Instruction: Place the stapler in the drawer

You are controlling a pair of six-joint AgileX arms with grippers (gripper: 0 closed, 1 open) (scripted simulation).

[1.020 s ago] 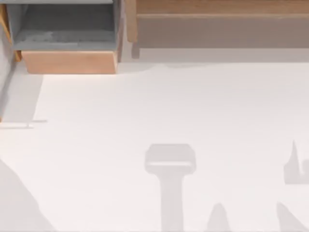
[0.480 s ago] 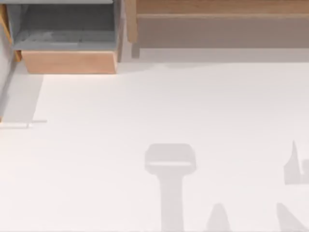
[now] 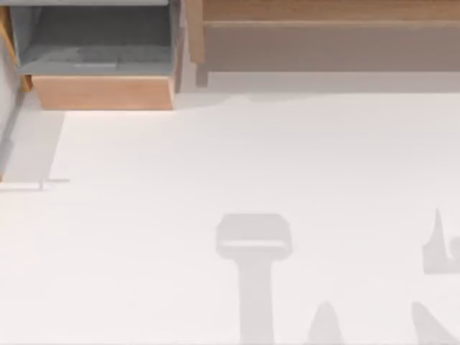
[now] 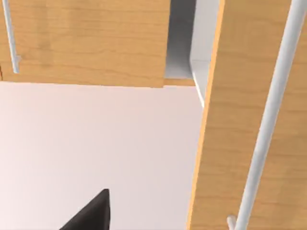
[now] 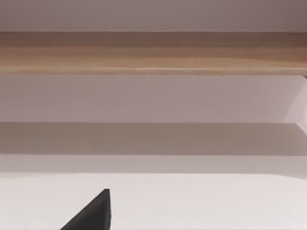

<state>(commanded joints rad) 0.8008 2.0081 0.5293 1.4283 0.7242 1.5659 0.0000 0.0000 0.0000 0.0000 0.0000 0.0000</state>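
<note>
The drawer (image 3: pixel 104 92) stands pulled out at the table's far left corner, its grey floor and walls behind a light tan front panel. The stapler is out of view. A black tip of my left gripper (image 4: pixel 91 215) shows low in the left wrist view, above the white tabletop and facing tan wooden panels (image 4: pixel 86 43) with white bar handles (image 4: pixel 266 120). A black tip of my right gripper (image 5: pixel 91 215) shows low in the right wrist view, over bare table and facing the ledge.
A long brown wooden ledge (image 3: pixel 323 14) runs along the far edge to the right of the drawer, and again as the ledge (image 5: pixel 153 52) in the right wrist view. Grey arm shadows (image 3: pixel 254 244) lie on the white table (image 3: pixel 215 158) near the front.
A broad grey shadow at the table's front left corner has slid off the picture. The drawer and the other shadows have not moved.
</note>
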